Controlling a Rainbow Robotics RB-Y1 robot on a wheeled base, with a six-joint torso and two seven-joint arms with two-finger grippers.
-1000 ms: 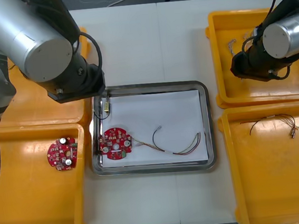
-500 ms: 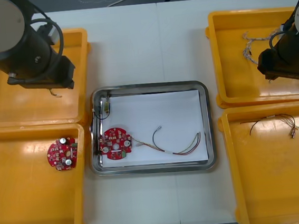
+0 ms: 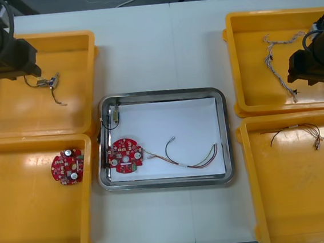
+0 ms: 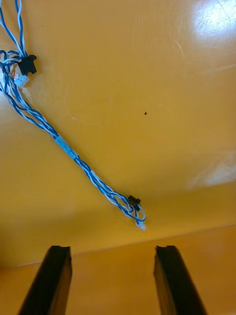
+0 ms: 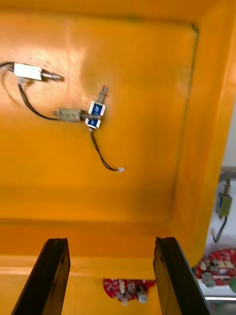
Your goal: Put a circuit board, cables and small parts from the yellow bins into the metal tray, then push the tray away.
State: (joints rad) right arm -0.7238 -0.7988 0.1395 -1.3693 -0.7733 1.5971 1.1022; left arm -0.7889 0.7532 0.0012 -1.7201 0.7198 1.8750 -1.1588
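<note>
The tray [image 3: 159, 93] sits on the tabletop [image 3: 160, 47] between both tools, holding a circuit board [image 3: 125, 155], a red and yellow cable [image 3: 195, 159] and a small metal part [image 3: 114, 116]. The left tool [image 5: 110, 242], spread and empty, hangs above small metal parts [image 5: 93, 111] in a yellow bin [image 5: 147, 74]. The right tool [image 4: 112, 248], also spread, hangs just short of a blue and white cable [image 4: 73, 152].

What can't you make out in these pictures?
Twisted blue and white cable, beyond the open right gripper: one end cut off by the right wrist view's edge.
Round red circuit board, past the open left gripper: partly hidden by yellow bin wall, left wrist view.
</note>
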